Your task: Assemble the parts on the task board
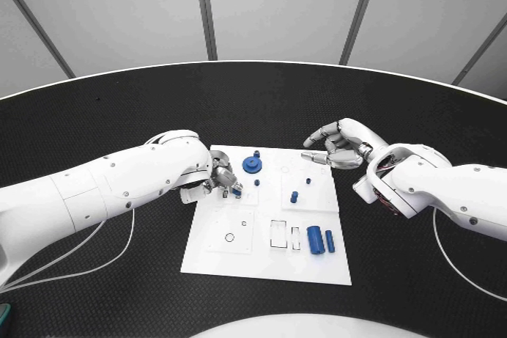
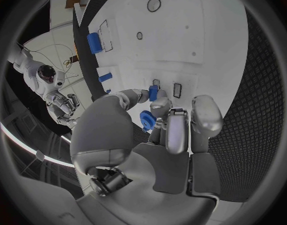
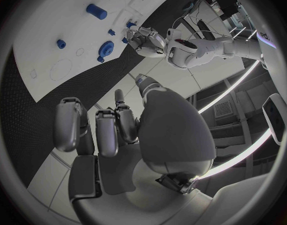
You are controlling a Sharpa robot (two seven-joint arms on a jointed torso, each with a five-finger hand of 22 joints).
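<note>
The board [image 1: 269, 261] lies flat in the middle of the black table [image 1: 127, 294], its long side running away from the robot.

The left hand [image 1: 220, 178] is down over the board's left edge, about halfway along it. Its fingers [image 2: 176, 130] curl toward a small blue part [image 1: 237, 192] on the board, and in the left wrist view the thumb and a finger close around that part [image 2: 153, 92], pinching it. Just beyond the hand sits a round blue gear [image 1: 250, 163] with a short blue pin [image 1: 256, 154] behind it; the gear [image 2: 148, 120] shows between the fingers in the wrist view. A small blue peg [image 1: 258, 182] stands beside the hand, apart from it.

The right hand [image 1: 338, 146] hovers off the board's far right corner, above the bare table. Its fingers [image 3: 106, 130] are curled loosely and apart, with nothing between them.

Near the board's right side, 2 small blue pieces stand upright: one [image 1: 308, 181] farther away, one [image 1: 294, 196] nearer. Toward the near right corner, a thick blue cylinder [image 1: 315, 240] lies flat, with a thinner blue rod [image 1: 330, 241] just beside it, both parallel to the board's long side. Left of them are 2 rectangular slots [image 1: 278, 233], and farther left a round hole [image 1: 231, 237] and a smaller one [image 1: 245, 223].
</note>
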